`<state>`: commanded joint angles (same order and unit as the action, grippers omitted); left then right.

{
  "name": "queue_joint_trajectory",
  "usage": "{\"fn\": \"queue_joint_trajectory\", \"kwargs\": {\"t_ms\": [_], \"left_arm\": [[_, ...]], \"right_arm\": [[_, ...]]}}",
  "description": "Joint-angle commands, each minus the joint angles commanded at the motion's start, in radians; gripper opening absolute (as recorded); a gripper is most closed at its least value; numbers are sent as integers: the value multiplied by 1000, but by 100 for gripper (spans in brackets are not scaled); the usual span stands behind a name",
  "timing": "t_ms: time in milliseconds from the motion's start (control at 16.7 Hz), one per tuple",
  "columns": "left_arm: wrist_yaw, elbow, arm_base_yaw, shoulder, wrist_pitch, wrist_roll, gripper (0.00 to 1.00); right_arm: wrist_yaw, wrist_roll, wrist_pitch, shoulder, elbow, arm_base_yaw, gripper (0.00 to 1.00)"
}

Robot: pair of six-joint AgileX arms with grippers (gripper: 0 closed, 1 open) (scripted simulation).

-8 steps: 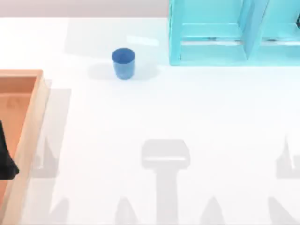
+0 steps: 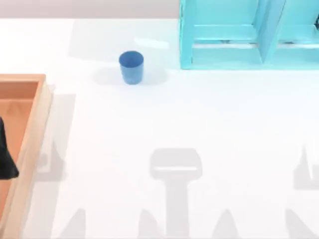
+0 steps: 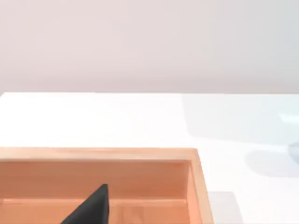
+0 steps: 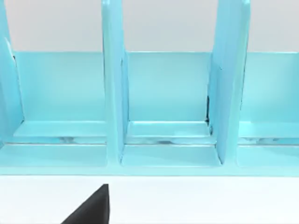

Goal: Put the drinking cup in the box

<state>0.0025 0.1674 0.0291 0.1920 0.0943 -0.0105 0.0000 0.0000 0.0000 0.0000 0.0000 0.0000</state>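
The blue drinking cup (image 2: 131,66) stands upright on the white desk (image 2: 199,114), well apart from the box (image 2: 37,119) at the left edge. The left end effector (image 2: 6,159) hangs over the box; whether it is open cannot be told.

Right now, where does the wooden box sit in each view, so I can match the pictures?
Top view: the wooden box lies at the table's left edge, cut off by the frame.
Left wrist view: the box is close ahead, its tan rim and orange-brown inside visible.
Right wrist view: faces the cyan shelf unit instead.
Shared landmark: the white table.
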Motion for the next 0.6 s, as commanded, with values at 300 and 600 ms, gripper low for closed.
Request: {"fn": "queue_joint_trajectory", "kwargs": {"t_ms": [300,600], "left_arm": [[0,360,51,344,161,-50,100],[1,866,118,764,354,-139,100]], "right_arm": [[0,0,0,0,0,0,100],[0,0,0,0,0,0,100]]}}
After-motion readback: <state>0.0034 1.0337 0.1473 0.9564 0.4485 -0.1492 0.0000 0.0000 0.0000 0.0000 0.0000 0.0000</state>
